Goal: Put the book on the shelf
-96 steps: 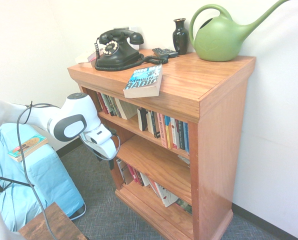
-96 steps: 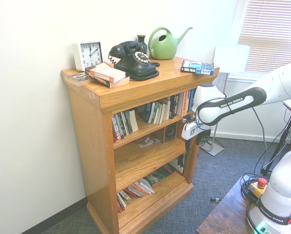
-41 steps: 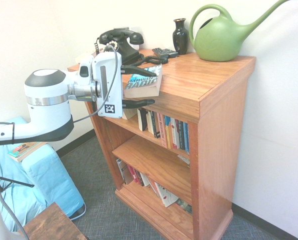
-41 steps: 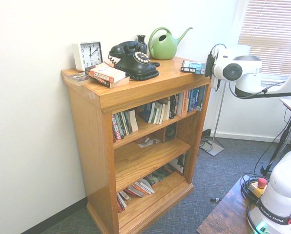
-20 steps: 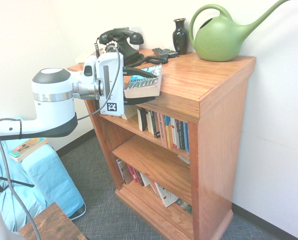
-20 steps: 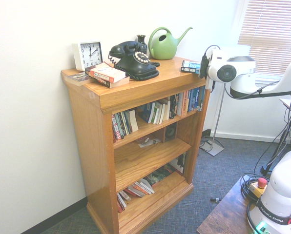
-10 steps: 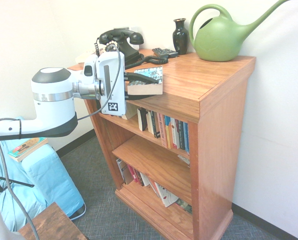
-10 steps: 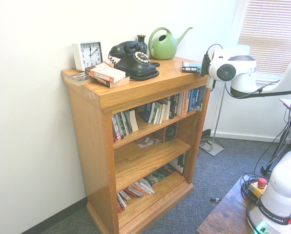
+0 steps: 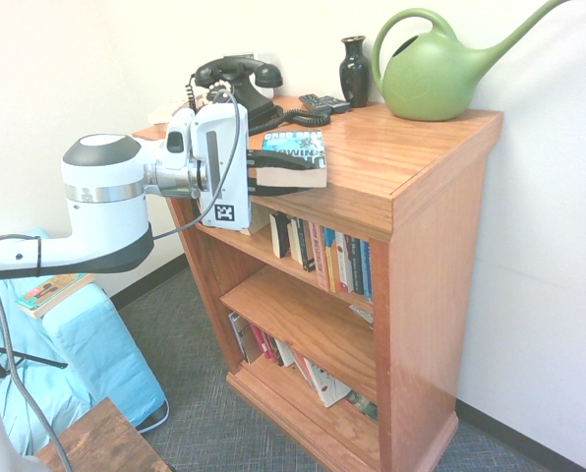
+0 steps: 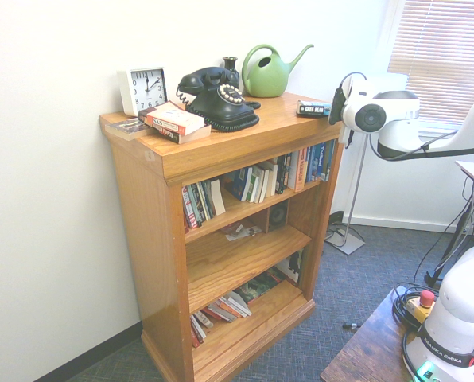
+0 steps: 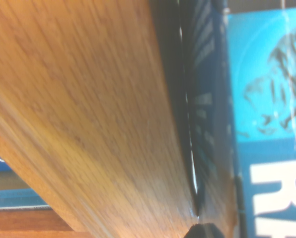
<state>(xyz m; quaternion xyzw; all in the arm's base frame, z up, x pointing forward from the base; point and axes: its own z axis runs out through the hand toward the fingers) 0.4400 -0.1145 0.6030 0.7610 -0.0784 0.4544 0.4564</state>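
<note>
1. The hand (image 9: pixel 273 172) is clamped on the book (image 9: pixel 293 162), one finger above the cover and one beneath, reaching in level from the front edge.
2. The book lies flat at the front corner of the shelf (image 9: pixel 411 147) top (near the black telephone (image 9: pixel 232 90)).
3. Step in hand: the grasp, seemingly just completed.
4. Next, probably lift it clear, then carry it down to an inner board without snagging the overhanging top.

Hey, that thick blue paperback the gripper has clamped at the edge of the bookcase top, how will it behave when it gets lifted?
The book is thick, so it will probably stay fairly stiff. The gripper pinches one end only, so the far end may droop slightly. Its glossy cover could slip against the fingers.
</note>
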